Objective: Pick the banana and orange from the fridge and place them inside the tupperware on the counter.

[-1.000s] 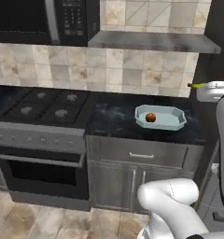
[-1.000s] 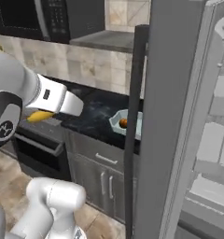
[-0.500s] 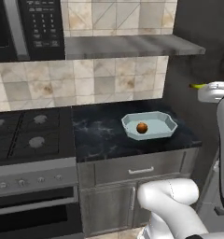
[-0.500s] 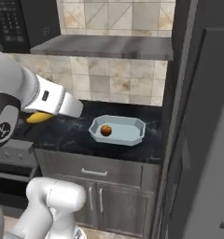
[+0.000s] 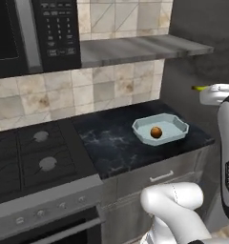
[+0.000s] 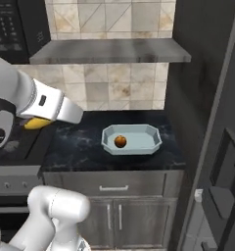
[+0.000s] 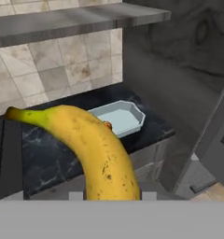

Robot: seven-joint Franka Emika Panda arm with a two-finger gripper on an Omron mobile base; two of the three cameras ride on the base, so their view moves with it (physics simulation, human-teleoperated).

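A: Hand view is showing the banana (image 7: 97,149) lying large across the lower middle of the frame, running from its tip at middle left down to the bottom edge. Is the tool gripping it?

B: Yes, the tool is clamping tight on the banana; its fingertips are hiding behind the fruit. In the right base view the banana (image 6: 37,123) is peeking out yellow from under the white arm at middle left.

A: Where is the orange sitting?

B: The orange (image 5: 155,132) is resting inside the tupperware (image 5: 177,123), toward its left half in the right base view. The tupperware is sitting on the counter (image 5: 111,143), right of centre in the left base view.

A: And the fridge?

B: The fridge (image 6: 207,98) is filling the right side of the right base view, just beside the counter's end.
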